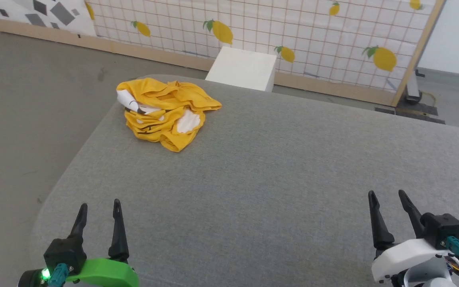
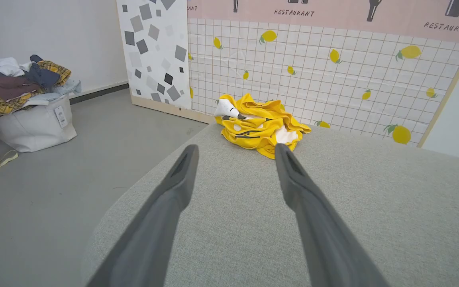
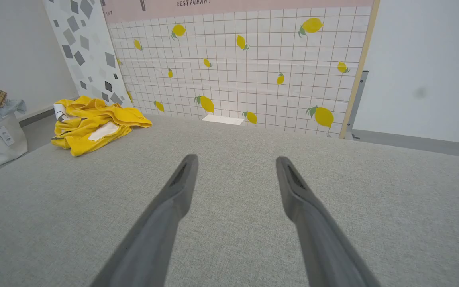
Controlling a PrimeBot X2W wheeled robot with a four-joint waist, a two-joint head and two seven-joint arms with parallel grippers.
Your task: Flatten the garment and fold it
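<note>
The yellow T-shirt (image 1: 165, 115) lies crumpled at the grey table's (image 1: 277, 175) far left corner, well apart from the left gripper (image 1: 99, 208) and right gripper (image 1: 387, 196), both spread wide and empty.

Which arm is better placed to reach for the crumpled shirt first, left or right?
Probably left. The shirt lies bunched at the far left, straight ahead of the open left gripper; the right gripper, also open, is farther across.

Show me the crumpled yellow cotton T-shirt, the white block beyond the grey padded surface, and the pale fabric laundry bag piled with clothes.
crumpled yellow cotton T-shirt (image 1: 173, 99), head view, its bunched yellow folds.
white block (image 1: 241, 63), head view, its top face.
pale fabric laundry bag (image 2: 30, 127), left wrist view, its front wall.
</note>
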